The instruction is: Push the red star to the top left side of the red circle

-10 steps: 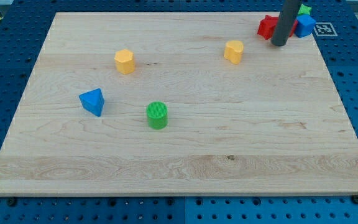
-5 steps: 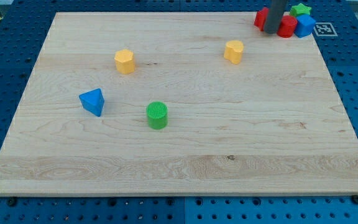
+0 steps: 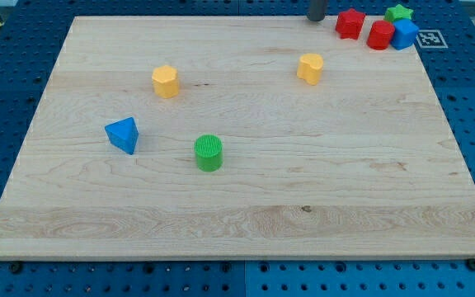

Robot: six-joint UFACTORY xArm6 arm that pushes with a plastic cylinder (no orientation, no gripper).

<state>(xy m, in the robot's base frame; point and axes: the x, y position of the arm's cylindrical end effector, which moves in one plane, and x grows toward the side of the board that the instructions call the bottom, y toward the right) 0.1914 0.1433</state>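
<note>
The red star (image 3: 350, 23) lies near the board's top right, just to the upper left of the red circle (image 3: 380, 35). A small gap shows between them. My tip (image 3: 316, 20) is at the view's top edge, a short way left of the red star and apart from it. Only the rod's lower end shows. A blue block (image 3: 405, 35) touches the red circle's right side. A green star (image 3: 399, 13) sits above the blue block.
On the wooden board (image 3: 246, 223) are a yellow block (image 3: 310, 68) below my tip, a second yellow block (image 3: 165, 82) at the left, a blue triangular block (image 3: 123, 134) and a green cylinder (image 3: 209, 153).
My tip moved up and to the left, from between the red blocks to left of the red star. The red star now shows in full, apart from the red circle.
</note>
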